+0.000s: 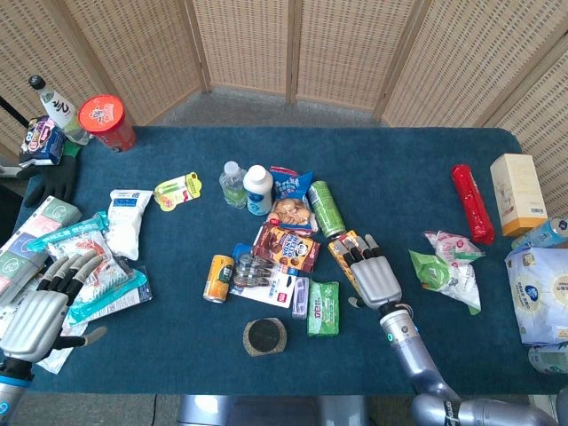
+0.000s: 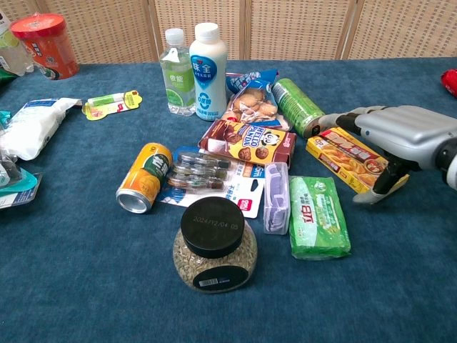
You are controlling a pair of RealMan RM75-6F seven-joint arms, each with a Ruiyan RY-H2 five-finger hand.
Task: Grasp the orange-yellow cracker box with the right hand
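Hovering right hand (image 1: 372, 277) over orange-yellow cracker box (image 2: 343, 158), fingers spread

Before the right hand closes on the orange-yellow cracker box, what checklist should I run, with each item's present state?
1. Right hand over the orange-yellow cracker box: ok, both views show it above the box's right part.
2. Hand holds nothing and fingers are apart: ok.
3. Thumb below the box's near edge, fingers reaching over the far edge: ok in the chest view.
4. Contact with the box: cannot tell.
5. Neighbours leave room: not ok, the green can lies right by the box's far end, and the green packet lies close on the near side.
6. Left hand out of the way: ok, far off by the packets at the table's edge.
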